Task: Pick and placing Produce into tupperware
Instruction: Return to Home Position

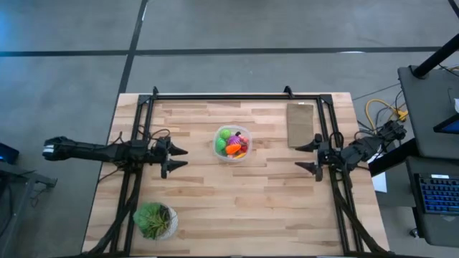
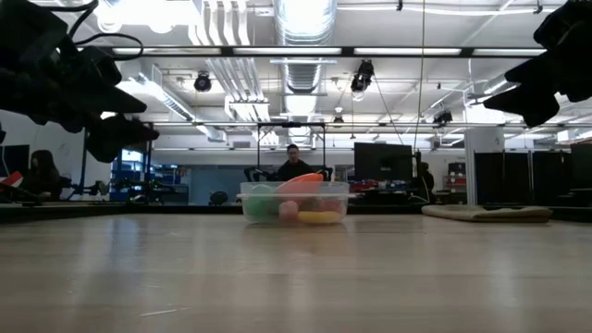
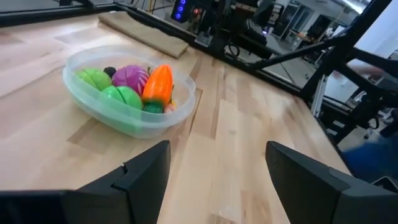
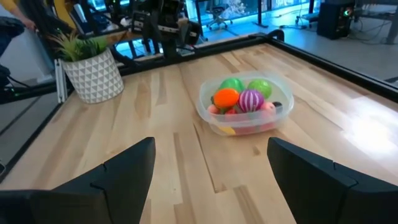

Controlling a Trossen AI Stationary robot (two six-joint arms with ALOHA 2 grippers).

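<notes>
One tupperware (image 1: 216, 143) holds perhaps seven produce (image 1: 232, 142) pieces; left jaws and right jaws spread.

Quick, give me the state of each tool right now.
Left tool: open, holding nothing.
Right tool: open, holding nothing.

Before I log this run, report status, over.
Left gripper open, left side; right gripper open, right side. Bright toy produce inside round clear plastic container. Nothing obstructing.
</notes>
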